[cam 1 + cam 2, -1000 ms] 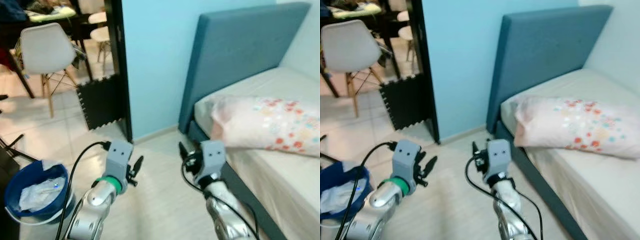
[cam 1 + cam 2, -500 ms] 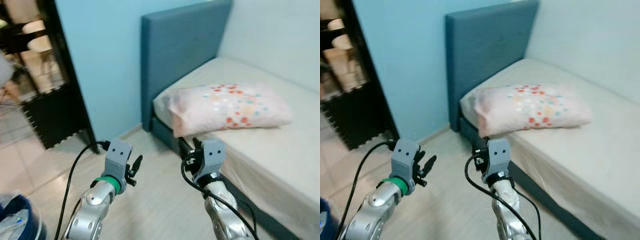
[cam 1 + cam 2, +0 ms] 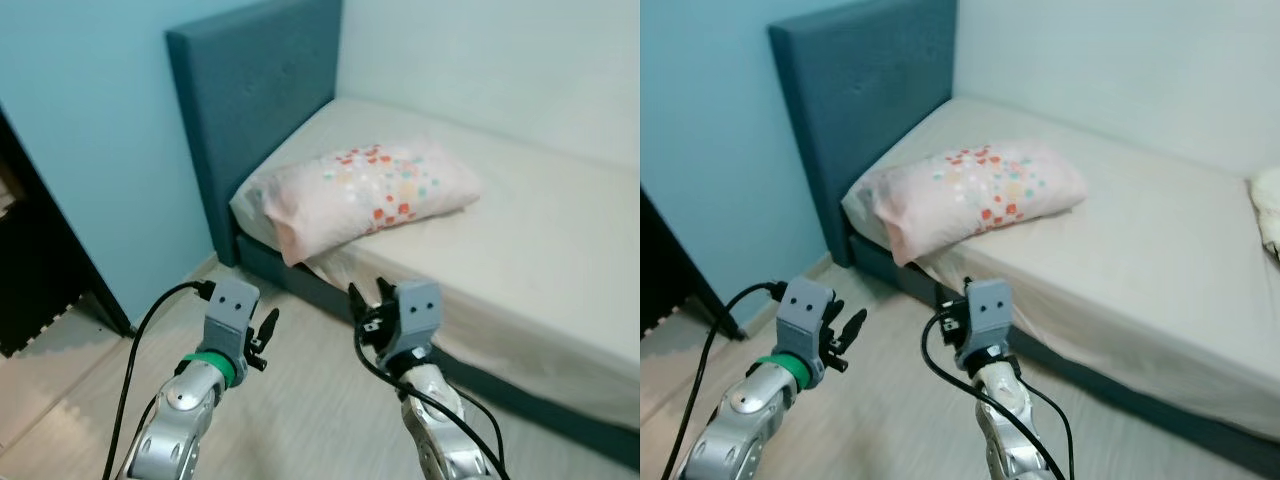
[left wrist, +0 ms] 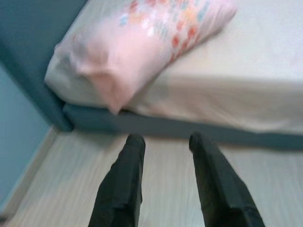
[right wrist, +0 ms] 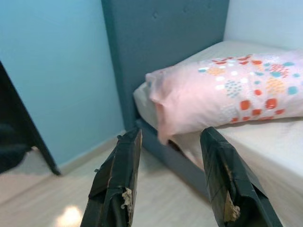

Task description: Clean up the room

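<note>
A pink pillow [image 3: 360, 188] with red, orange and teal dots lies at the head of a bed [image 3: 560, 230], its corner hanging over the mattress edge. The bed has a beige sheet and a blue-grey headboard [image 3: 262, 110]. My left gripper [image 3: 266, 335] is held up over the pale wood floor, fingers [image 4: 124, 179] open and empty. My right gripper [image 3: 366, 300] hovers close to the bed's dark side rail, below the pillow, also open and empty. Both wrist views look at the pillow [image 5: 222, 90] past parted fingers.
A light blue wall [image 3: 80, 150] stands left of the headboard, with a dark door frame [image 3: 40, 270] at the far left. Part of a white object [image 3: 1268, 205] lies on the bed at the right edge. Pale floor [image 3: 300, 420] stretches beside the bed.
The camera has swung right: the chairs and blue bin have left the picture and more of the bed and pillow has come in. Both grippers keep their open pose.
</note>
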### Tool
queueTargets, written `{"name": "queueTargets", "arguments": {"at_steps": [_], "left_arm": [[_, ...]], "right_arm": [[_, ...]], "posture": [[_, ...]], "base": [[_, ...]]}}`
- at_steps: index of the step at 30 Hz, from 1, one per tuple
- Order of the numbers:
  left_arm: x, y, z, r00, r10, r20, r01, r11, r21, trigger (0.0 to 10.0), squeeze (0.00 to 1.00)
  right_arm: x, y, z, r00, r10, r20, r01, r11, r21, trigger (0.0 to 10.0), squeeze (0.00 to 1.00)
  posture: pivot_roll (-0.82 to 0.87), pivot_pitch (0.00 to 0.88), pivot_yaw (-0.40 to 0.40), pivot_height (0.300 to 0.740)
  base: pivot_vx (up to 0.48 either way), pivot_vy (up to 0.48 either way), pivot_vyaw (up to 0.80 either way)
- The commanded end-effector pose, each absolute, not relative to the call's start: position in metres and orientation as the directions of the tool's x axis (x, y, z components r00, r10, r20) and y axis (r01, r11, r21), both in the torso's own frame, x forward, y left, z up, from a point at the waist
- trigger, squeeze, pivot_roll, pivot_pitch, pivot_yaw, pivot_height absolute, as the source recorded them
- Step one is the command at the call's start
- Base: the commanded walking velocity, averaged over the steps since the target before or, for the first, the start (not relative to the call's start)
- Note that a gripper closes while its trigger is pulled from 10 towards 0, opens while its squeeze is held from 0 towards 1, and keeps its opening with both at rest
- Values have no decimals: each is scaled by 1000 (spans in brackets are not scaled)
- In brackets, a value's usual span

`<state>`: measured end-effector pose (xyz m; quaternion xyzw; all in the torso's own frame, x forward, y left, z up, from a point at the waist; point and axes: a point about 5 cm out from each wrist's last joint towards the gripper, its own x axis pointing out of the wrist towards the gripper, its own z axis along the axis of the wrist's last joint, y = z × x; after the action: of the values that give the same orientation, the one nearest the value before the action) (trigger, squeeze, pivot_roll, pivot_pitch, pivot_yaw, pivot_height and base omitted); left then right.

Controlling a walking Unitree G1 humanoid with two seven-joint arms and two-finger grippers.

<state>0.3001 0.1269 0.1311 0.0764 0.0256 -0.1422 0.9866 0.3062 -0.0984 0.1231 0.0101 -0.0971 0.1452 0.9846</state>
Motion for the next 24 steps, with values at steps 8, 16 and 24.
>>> {"name": "queueTargets", "arguments": {"at_steps": [8,16,24], "left_arm": [[300,131,126,963,-257,-85,268,950,160,10000,0],[300,131,126,962,-260,-85,270,949,160,10000,0],[300,130,125,961,-262,-85,273,948,166,10000,0]], "right_arm": [[307,-95,127,932,293,212,-298,955,-12,10000,0],[307,-95,126,932,295,210,-299,954,-13,10000,0],[307,-96,125,934,293,204,-296,955,-16,10000,0]], "posture": [[-67,88,67,733],[-67,87,67,733],[-68,80,65,733]], "base": [[480,0,0],[480,0,0],[480,0,0]]}}
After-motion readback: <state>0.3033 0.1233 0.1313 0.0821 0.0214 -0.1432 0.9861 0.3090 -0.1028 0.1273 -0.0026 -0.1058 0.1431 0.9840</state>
